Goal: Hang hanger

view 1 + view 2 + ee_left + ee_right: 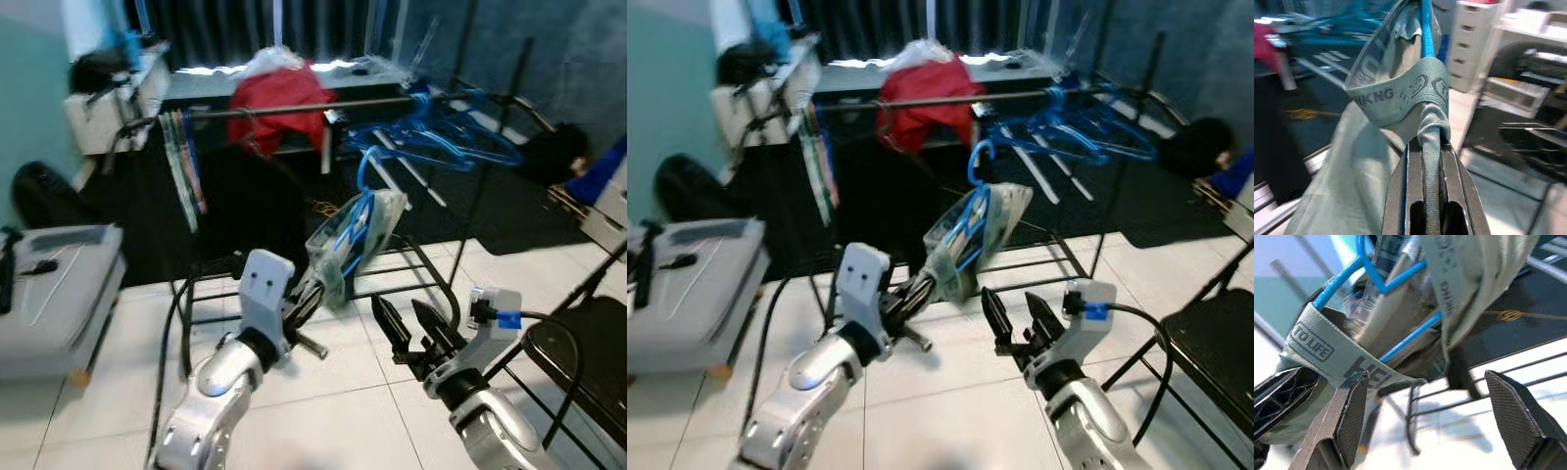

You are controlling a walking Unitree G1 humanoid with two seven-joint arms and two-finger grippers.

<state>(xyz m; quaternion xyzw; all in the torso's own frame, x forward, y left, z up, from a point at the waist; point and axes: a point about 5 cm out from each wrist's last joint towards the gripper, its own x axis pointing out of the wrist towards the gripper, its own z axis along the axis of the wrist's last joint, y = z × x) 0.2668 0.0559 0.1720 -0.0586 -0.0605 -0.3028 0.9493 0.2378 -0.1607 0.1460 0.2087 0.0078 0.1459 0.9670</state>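
Note:
My left gripper (306, 302) is shut on a grey-green garment (355, 245) that hangs on a blue hanger (361, 211); its hook points up, below the clothes rail (294, 110). The left wrist view shows the cloth's lettered waistband (1400, 93) pinched between the fingers (1415, 196). My right gripper (411, 333) is open, just right of the garment and lower. In the right wrist view the blue hanger (1396, 281) and garment (1469, 279) lie ahead between the spread fingers (1352, 416).
Several blue hangers (460, 127) hang at the rail's right end, striped items (186, 166) at its left, a red cloth (279, 103) behind. A grey case (59, 294) is at left, a black chair (588, 362) at right. White tiled floor (333, 401) lies below.

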